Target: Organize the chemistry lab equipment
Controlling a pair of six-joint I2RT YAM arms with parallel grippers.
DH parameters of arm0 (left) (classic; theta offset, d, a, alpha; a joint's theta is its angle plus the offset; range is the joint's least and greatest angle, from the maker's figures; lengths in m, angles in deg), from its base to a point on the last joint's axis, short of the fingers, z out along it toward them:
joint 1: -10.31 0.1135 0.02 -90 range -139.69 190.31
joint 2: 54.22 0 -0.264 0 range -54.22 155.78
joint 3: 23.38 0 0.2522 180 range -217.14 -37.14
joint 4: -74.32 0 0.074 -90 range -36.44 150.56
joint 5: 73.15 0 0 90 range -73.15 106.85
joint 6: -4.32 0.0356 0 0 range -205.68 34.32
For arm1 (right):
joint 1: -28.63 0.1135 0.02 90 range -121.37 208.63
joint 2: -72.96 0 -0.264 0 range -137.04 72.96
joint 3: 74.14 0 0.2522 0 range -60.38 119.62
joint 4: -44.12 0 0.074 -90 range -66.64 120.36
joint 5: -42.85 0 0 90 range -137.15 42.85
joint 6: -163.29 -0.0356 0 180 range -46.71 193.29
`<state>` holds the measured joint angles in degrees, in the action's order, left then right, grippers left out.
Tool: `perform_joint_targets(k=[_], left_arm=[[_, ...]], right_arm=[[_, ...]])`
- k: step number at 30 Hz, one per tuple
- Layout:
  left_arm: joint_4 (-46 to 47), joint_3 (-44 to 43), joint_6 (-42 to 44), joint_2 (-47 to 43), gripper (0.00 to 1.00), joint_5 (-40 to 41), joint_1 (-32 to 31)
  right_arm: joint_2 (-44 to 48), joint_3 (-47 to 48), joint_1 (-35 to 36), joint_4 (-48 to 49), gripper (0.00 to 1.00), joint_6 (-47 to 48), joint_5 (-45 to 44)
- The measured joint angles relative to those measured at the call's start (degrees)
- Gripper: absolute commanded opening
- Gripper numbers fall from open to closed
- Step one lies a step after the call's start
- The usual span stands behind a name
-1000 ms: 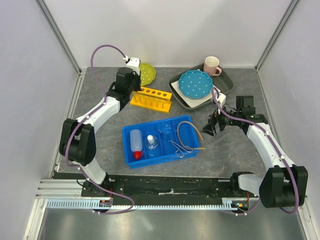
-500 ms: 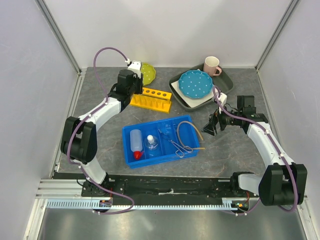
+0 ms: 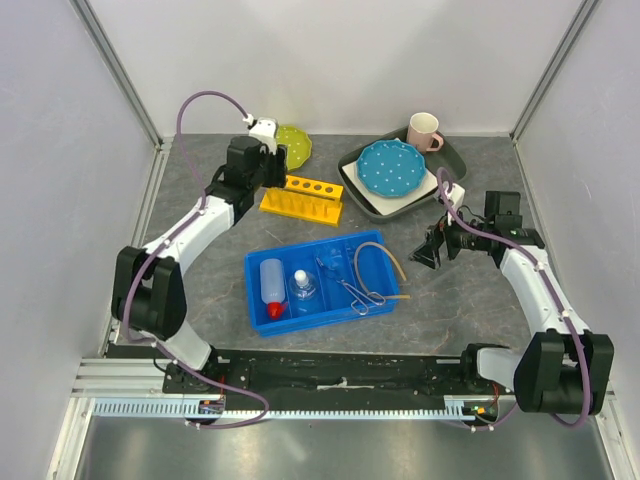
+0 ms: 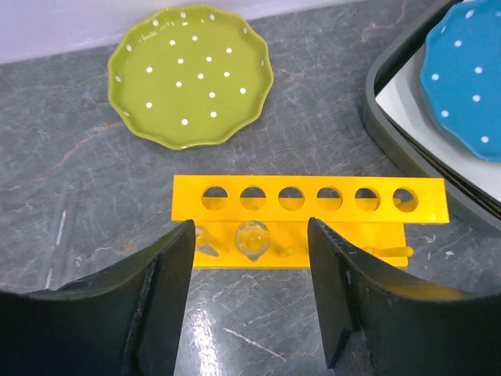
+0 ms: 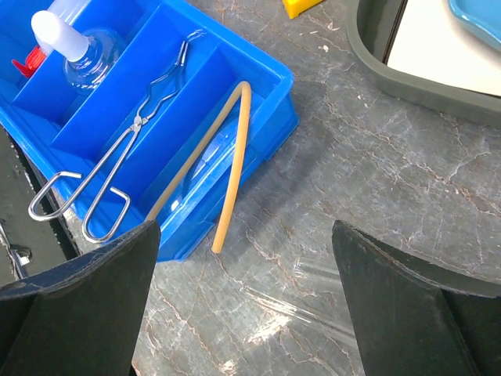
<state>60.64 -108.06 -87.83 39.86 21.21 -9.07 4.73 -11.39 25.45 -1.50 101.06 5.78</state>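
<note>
A blue divided tray [image 3: 255,270] holds the white squeeze bottle with red nozzle [image 3: 272,286], the clear flask with white stopper [image 3: 304,290], the thin metal tongs [image 3: 356,291] and the tan tubing [image 3: 388,262]. One end of the tubing hangs over the tray's right rim. My left gripper [image 3: 262,180] is open and empty just short of a yellow test-tube rack [image 3: 302,198]. My right gripper [image 3: 428,252] is open and empty, right of the tray. The right wrist view shows the tubing [image 5: 235,157], the tongs [image 5: 117,164] and the flask [image 5: 86,55]. The left wrist view shows the open gripper [image 4: 250,313].
The rack [image 4: 309,200] has a clear tube [image 4: 252,239] in it. A green dotted plate [image 4: 190,74] lies behind it. A grey tray [image 3: 362,160] with a blue dotted plate [image 3: 390,167] and a pink mug [image 3: 424,130] stand at the back right. A clear glass tube [image 5: 313,294] lies under my right gripper.
My left arm has barely moved by the rack. My right gripper has moved a little to the right, away from the blue tray. The left gripper has opened, the right stays open.
</note>
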Motion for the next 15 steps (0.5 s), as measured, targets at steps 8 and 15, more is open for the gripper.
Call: perform_joint_targets(k=[8, 15], left_arm=[[-4.5, -0.7, -0.2, -11.5, 0.82, 0.0, 0.7], [-4.9, 6.3, -1.8, -28.2, 0.94, 0.0, 5.1]], right_arm=[[3.0, 0.5, -0.4, -2.2, 0.98, 1.1, -1.9], [3.4, 7.7, -0.4, -8.5, 0.98, 1.9, -7.1]])
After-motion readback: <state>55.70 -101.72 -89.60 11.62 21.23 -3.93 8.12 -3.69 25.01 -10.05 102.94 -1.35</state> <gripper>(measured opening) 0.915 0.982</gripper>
